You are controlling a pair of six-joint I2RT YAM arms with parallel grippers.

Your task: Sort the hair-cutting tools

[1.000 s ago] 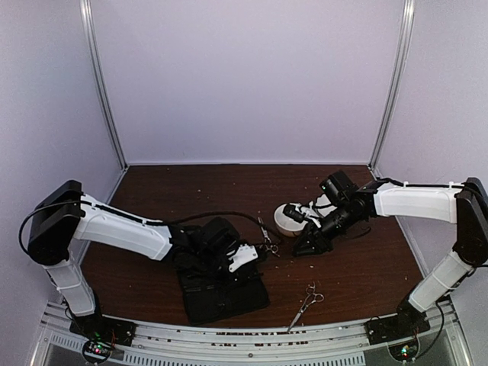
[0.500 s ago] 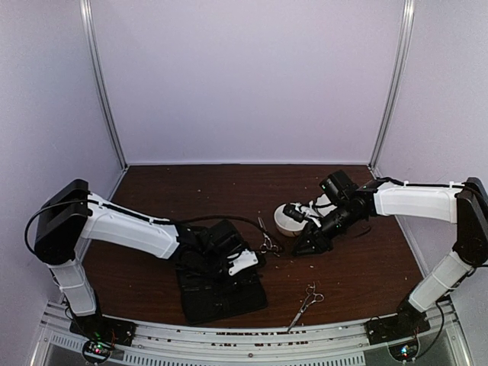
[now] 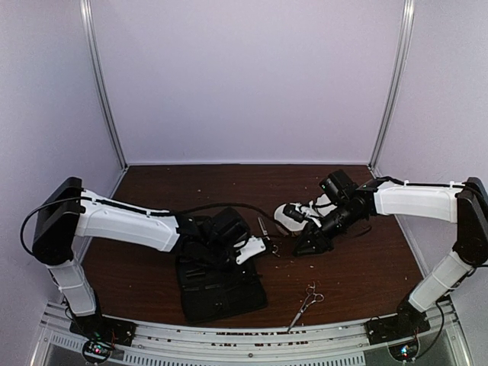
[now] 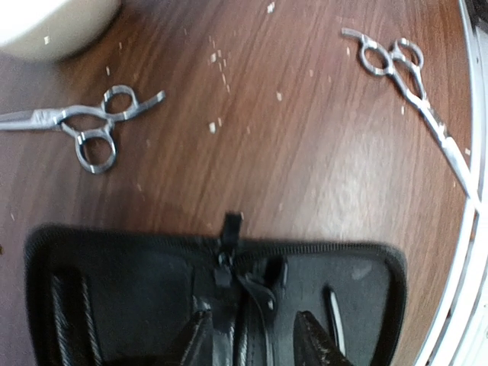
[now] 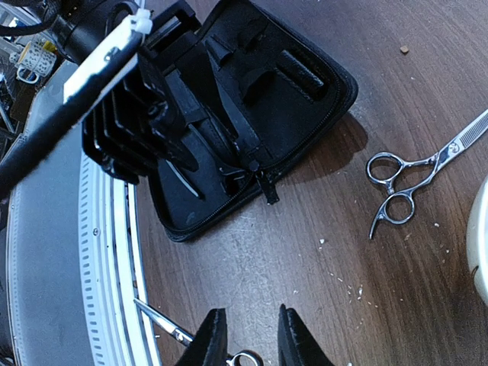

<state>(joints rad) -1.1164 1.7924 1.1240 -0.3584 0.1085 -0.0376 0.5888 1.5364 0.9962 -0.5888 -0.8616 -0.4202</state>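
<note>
One pair of silver scissors [image 3: 267,238] [image 4: 85,126] [image 5: 415,177] lies between the open black case [image 3: 221,286] [image 4: 152,290] and the white bowl [image 3: 287,222]. A second pair [image 3: 306,299] [image 4: 415,84] [image 5: 171,328] lies by the table's near edge. My left gripper [image 3: 245,249] [image 4: 255,343] hovers open over the case's middle strap, nothing between its fingers [image 4: 316,341]. A thin stick-like tool [image 4: 333,314] sits in the case's right half. My right gripper [image 3: 303,245] [image 5: 252,339] stands open above the bare table, with the near scissors' ring handle showing below its tips.
The white bowl [image 4: 46,23] [image 5: 482,244] stands beside my right arm. A metal rail [image 3: 252,335] [image 5: 99,252] runs along the near table edge. Small white crumbs dot the brown wooden table [image 3: 191,191]. The case's zipper pull [image 4: 231,227] points to the right.
My left gripper has gone from shut to open over the case and shifted slightly away from the near edge. The right arm and both scissors have not moved.
</note>
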